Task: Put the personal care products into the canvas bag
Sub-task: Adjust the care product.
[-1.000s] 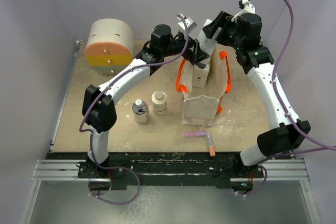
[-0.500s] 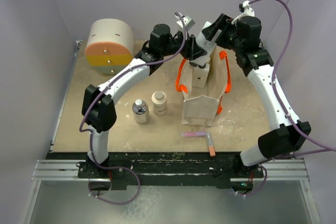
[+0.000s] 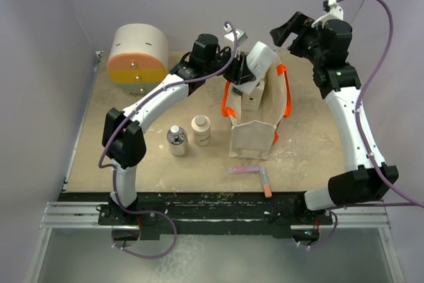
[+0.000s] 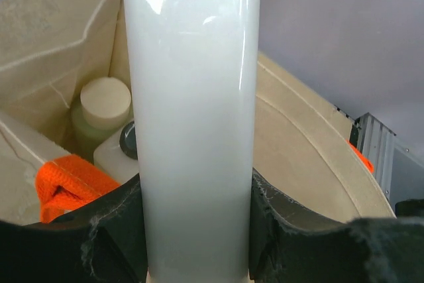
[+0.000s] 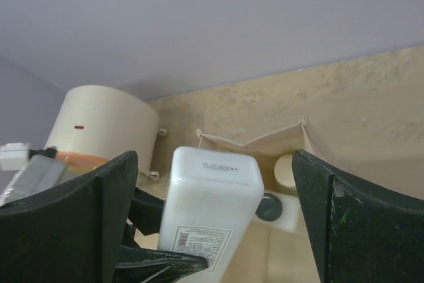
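A tall white bottle (image 3: pixel 257 61) hangs tilted over the open canvas bag (image 3: pixel 254 136), and my left gripper (image 3: pixel 240 74) is shut on its body. In the left wrist view the bottle (image 4: pixel 192 97) fills the gap between the black fingers (image 4: pixel 291 230). Inside the bag stand a green bottle with a cream cap (image 4: pixel 105 103) and a white bottle with a black cap (image 4: pixel 128 142). My right gripper (image 3: pixel 291 34) is open, up and to the right of the bottle (image 5: pixel 212 210), touching nothing. A clear-grey bottle (image 3: pixel 176 140) and a cream jar (image 3: pixel 201 130) stand on the table left of the bag.
The round cream, orange and yellow drawer box (image 3: pixel 137 54) sits at the back left. A pink tube (image 3: pixel 244 169) and an orange-tipped tube (image 3: pixel 265 182) lie in front of the bag. Orange handles (image 3: pixel 229 101) hang over the bag's sides.
My left gripper closed on the white bottle. The right gripper opened, let go of it and drew back up and to the right. The bottle now tilts in the left gripper.
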